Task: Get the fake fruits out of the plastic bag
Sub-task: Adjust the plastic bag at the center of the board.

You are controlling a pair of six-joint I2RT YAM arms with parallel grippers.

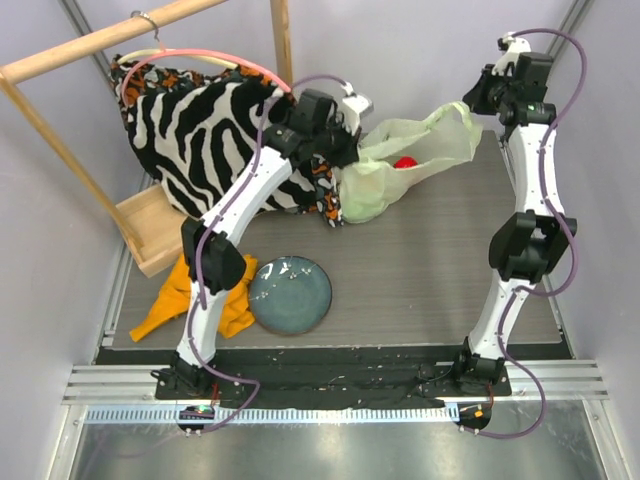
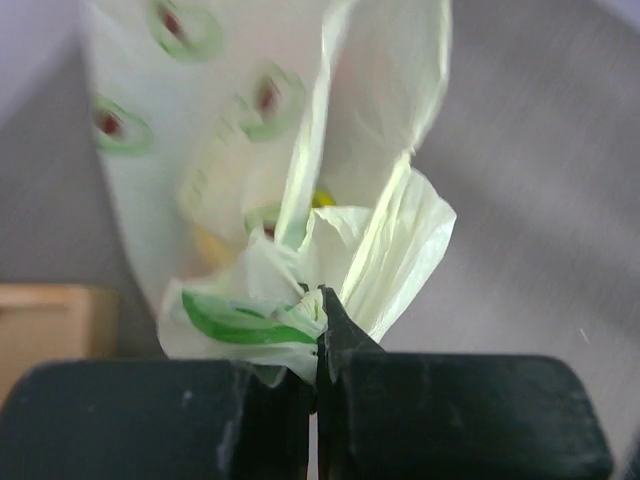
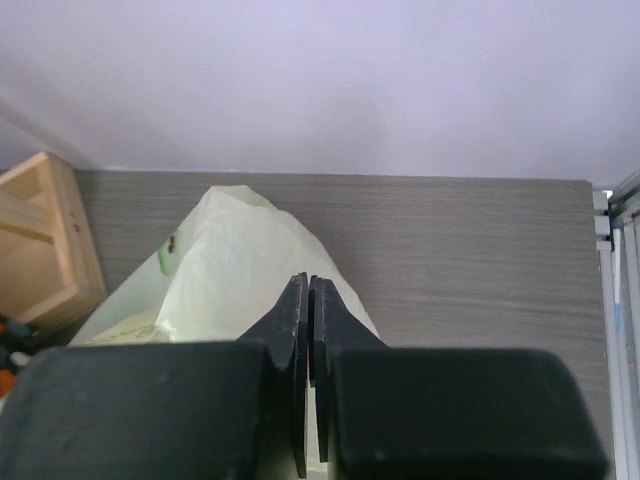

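Left pincer (image 2: 320, 295) and right pincer (image 3: 308, 282), each clenched on thin plastic bag (image 2: 400, 235) film

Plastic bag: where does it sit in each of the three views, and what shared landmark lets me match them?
Top external: plastic bag at upper centre, right of the zebra-print cloth.
Left wrist: fills the centre and upper left, with a fold pinched in the shut left gripper.
Right wrist: lower left of centre, apparently pinched by the shut right gripper.
Landmark: wooden box, left of the bag in every view.
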